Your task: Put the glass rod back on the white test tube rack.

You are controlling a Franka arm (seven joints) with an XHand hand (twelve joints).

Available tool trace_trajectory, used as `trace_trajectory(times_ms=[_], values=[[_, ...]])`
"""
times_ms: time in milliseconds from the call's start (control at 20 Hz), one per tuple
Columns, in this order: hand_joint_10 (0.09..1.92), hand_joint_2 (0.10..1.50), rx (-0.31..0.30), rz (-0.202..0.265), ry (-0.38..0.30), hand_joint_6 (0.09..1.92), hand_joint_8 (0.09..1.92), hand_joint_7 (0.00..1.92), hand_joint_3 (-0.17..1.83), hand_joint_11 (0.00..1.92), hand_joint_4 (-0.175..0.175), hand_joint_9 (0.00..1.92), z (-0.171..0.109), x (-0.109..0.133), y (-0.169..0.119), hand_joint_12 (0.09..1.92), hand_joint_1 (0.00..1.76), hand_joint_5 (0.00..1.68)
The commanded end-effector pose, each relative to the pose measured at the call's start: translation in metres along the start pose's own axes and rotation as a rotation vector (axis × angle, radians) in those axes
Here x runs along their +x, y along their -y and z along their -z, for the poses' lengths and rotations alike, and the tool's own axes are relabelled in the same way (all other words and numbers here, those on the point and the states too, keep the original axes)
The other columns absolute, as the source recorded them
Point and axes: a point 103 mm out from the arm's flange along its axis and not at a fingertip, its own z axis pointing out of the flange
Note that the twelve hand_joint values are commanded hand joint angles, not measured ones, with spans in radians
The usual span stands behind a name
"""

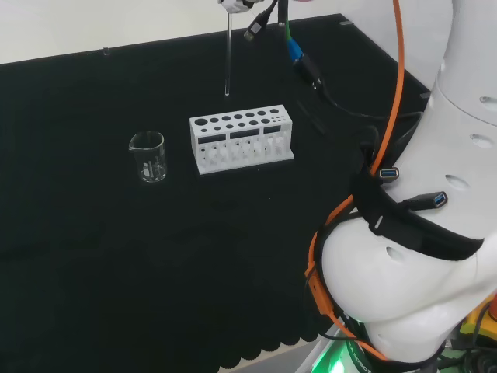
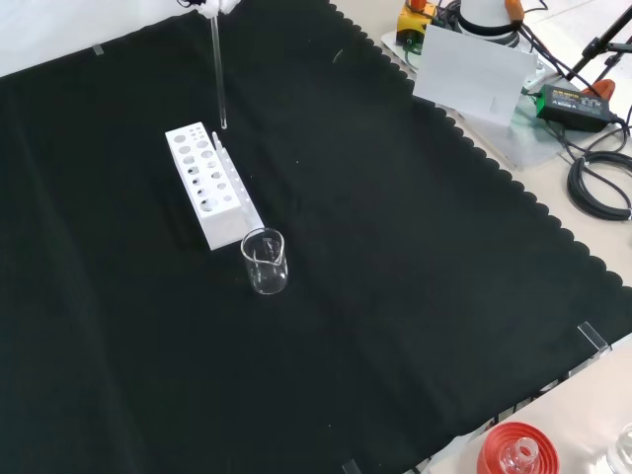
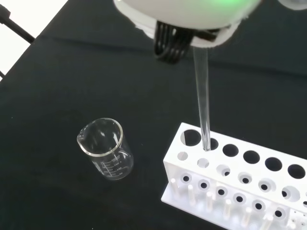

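Note:
The glass rod (image 1: 227, 54) (image 2: 218, 74) hangs upright in the air, held at its top end by the hand (image 1: 233, 4) (image 2: 211, 4), which reaches in at the upper edge of the head and front views. The white test tube rack (image 1: 241, 138) (image 2: 209, 183) stands on the black cloth below it. In the wrist view the rod (image 3: 203, 96) comes down from the hand's blurred white part (image 3: 182, 12), and its lower tip hovers just over a hole in the large-hole row of the rack (image 3: 240, 182), near the beaker end.
An empty glass beaker (image 1: 147, 157) (image 2: 265, 262) (image 3: 106, 149) stands close to one end of the rack. A red ribbed stand (image 2: 513, 452) sits at the cloth's near corner in the front view. Cables (image 2: 597, 183) and a white box (image 2: 472, 69) lie beyond the cloth's scalloped edge.

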Motion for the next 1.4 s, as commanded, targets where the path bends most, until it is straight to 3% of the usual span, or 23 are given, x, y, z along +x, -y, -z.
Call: trace_trajectory(times_ms=[50, 850, 950, 1400], values=[[0.57, 0.63, 0.028, 0.004, -0.020, 0.77, 0.89, 1.30, 0.77, 1.53, -0.175, 1.64, -0.025, -0.012, -0.001, 0.72, 1.32, 1.13], [0.56, 0.63, 0.046, 0.033, -0.051, 0.77, 0.89, 1.30, 0.77, 1.53, -0.175, 1.64, -0.046, -0.023, -0.031, 0.72, 1.32, 1.13], [0.56, 0.63, 0.081, 0.048, -0.016, 0.77, 0.89, 1.30, 0.77, 1.53, -0.175, 1.64, -0.044, -0.023, -0.035, 0.72, 1.32, 1.13], [0.56, 0.63, 0.077, 0.036, -0.038, 0.77, 0.89, 1.30, 0.77, 1.53, -0.175, 1.64, -0.048, -0.027, -0.042, 0.72, 1.32, 1.13]])
